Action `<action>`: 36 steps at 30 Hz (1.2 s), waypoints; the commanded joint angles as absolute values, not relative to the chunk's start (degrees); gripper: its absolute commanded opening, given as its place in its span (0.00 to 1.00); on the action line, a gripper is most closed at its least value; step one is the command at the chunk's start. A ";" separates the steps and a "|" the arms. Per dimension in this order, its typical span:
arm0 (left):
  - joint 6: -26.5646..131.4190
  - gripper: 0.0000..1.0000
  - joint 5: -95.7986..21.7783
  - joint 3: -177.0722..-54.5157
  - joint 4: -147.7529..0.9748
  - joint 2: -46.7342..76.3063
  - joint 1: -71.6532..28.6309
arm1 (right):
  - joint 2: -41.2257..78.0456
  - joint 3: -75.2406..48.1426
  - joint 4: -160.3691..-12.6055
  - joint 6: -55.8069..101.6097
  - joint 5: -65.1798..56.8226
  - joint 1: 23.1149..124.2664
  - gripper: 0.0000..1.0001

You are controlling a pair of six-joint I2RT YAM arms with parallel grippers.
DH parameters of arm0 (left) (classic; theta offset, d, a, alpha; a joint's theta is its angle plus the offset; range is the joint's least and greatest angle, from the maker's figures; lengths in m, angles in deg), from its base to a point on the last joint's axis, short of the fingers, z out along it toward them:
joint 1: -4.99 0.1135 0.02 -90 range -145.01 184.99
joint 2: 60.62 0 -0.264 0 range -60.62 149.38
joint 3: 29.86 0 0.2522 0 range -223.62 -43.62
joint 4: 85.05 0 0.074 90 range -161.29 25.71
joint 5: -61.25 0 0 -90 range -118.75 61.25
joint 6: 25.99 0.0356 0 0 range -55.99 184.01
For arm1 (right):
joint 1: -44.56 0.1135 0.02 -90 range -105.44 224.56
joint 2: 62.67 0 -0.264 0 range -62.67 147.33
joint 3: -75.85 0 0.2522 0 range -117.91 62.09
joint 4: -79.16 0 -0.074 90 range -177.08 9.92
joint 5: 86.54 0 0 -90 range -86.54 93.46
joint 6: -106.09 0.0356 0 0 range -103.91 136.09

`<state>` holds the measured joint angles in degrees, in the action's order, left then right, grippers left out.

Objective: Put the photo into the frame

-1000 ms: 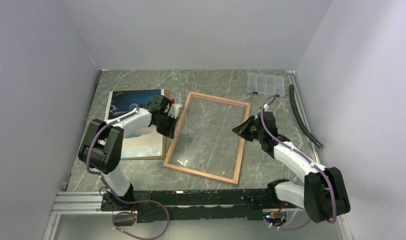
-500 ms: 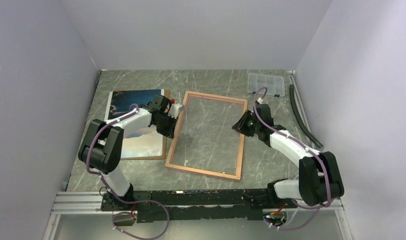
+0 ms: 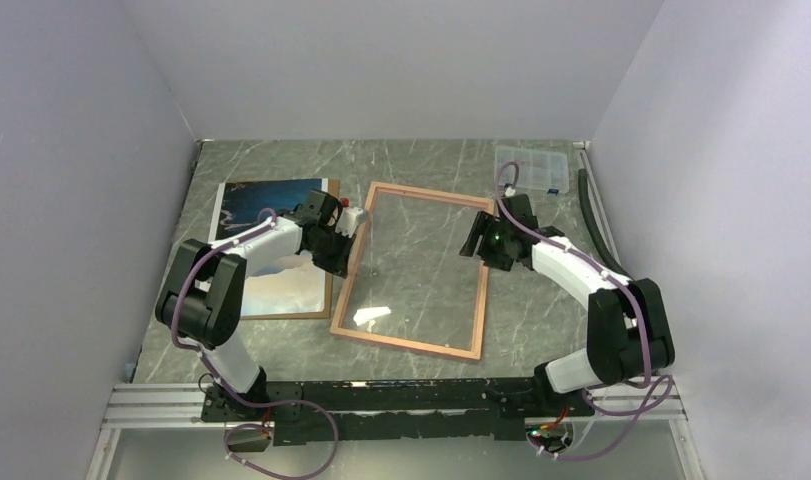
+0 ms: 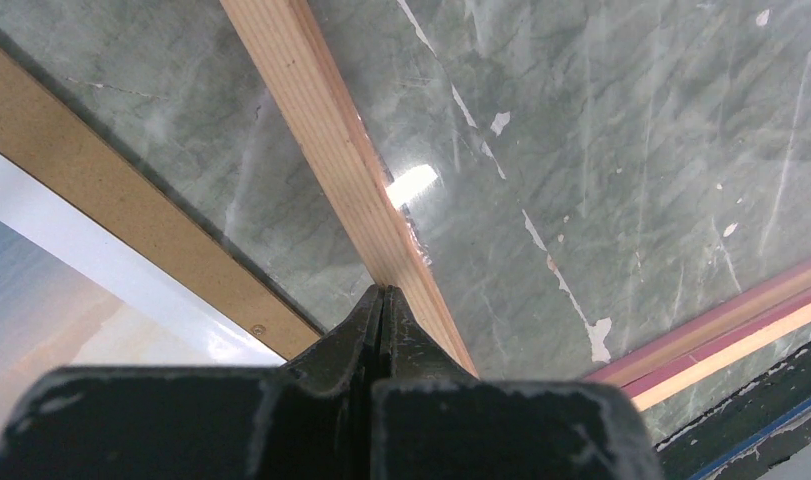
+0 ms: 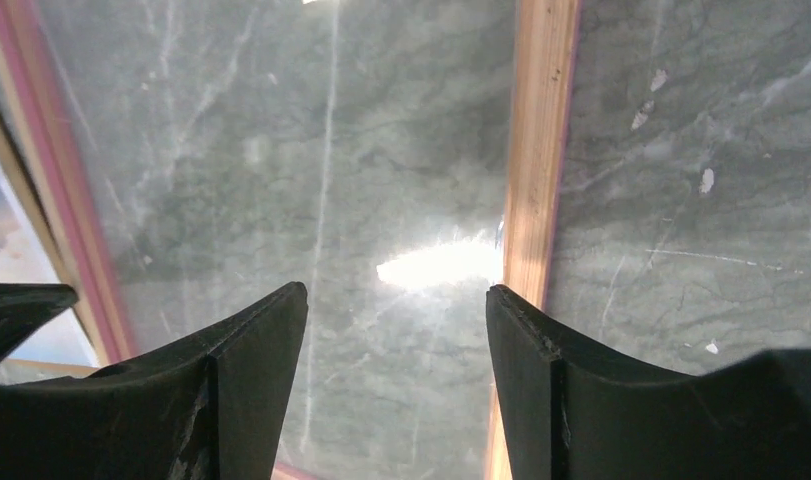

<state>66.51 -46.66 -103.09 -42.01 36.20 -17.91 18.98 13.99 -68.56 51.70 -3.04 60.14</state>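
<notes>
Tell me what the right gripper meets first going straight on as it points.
Probably the clear pane of the large, thin tan-wood picture frame, just inside its rail; the open right gripper points down onto it, though depth is unclear.

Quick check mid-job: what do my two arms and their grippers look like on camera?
Left arm and right arm look alike: white links, bulky black joints, and a purple cable looped along each. A green light glows at the right wrist. Left gripper and right gripper have matte black, wedge-shaped fingers with grey scuffs.
</notes>
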 commanded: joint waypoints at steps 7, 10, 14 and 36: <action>66.69 0.03 -47.72 -101.46 -40.26 36.14 -18.39 | 24.11 7.23 -62.86 49.42 -1.23 62.91 0.73; 66.64 0.03 -47.71 -101.54 -40.25 36.08 -18.39 | 24.77 5.62 -62.11 49.35 -0.68 63.57 0.73; 66.70 0.03 -47.68 -101.61 -40.09 35.91 -18.39 | 24.96 3.90 -60.72 49.10 0.17 63.51 0.73; 74.00 0.03 -47.56 -102.94 -35.34 30.00 -14.74 | 19.64 13.05 -64.17 50.62 0.49 57.94 0.98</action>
